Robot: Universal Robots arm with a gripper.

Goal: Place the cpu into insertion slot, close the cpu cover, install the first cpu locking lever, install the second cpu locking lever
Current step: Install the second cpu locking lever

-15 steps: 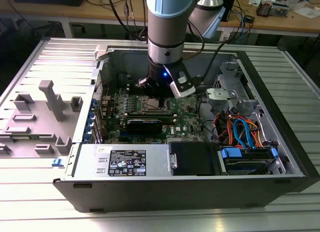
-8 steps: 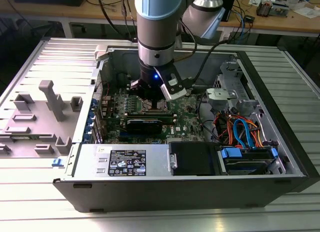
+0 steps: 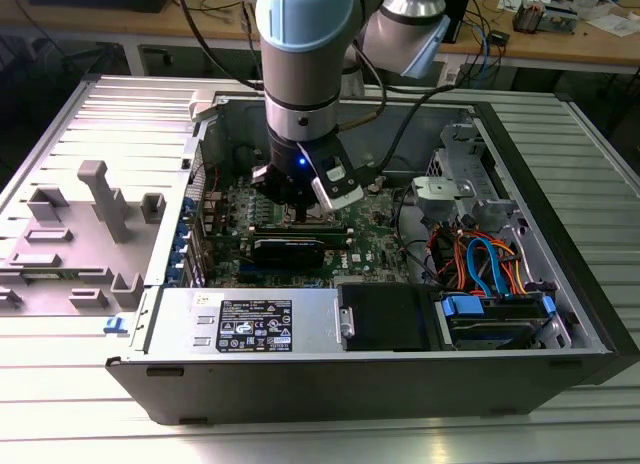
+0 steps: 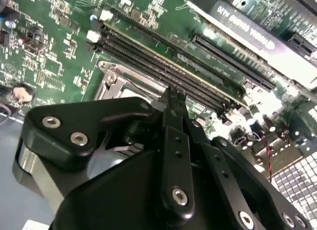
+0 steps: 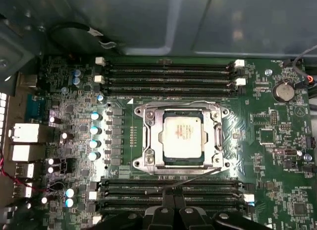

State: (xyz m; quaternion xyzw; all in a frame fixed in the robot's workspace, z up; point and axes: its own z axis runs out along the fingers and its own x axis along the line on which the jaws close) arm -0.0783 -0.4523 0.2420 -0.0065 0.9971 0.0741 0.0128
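In the first wrist view the cpu point(image 5: 182, 136), a dull silver square, lies in the insertion slot point(image 5: 216, 137) on the green board. The cpu cover point(image 5: 148, 136) lies flat around it as a silver frame. One thin wire locking lever point(image 5: 178, 103) runs along the socket's far edge. A second lever point(image 5: 198, 177) slants across the near edge, and its end reaches my fingertips. My gripper point(image 5: 174, 198) is shut right beside the socket, over the memory slots. Its black fingers point(image 4: 173, 97) meet near the socket rim point(image 4: 116, 81). In the exterior view my gripper point(image 3: 300, 212) reaches down into the open computer case.
Long black memory slots point(image 5: 168, 71) flank the socket on both sides. A silver power-supply box point(image 3: 385, 314) and a bundle of orange and blue cables point(image 3: 480, 259) fill the case's near and right parts. A grey fixture tray point(image 3: 90, 224) lies on the exterior view's left.
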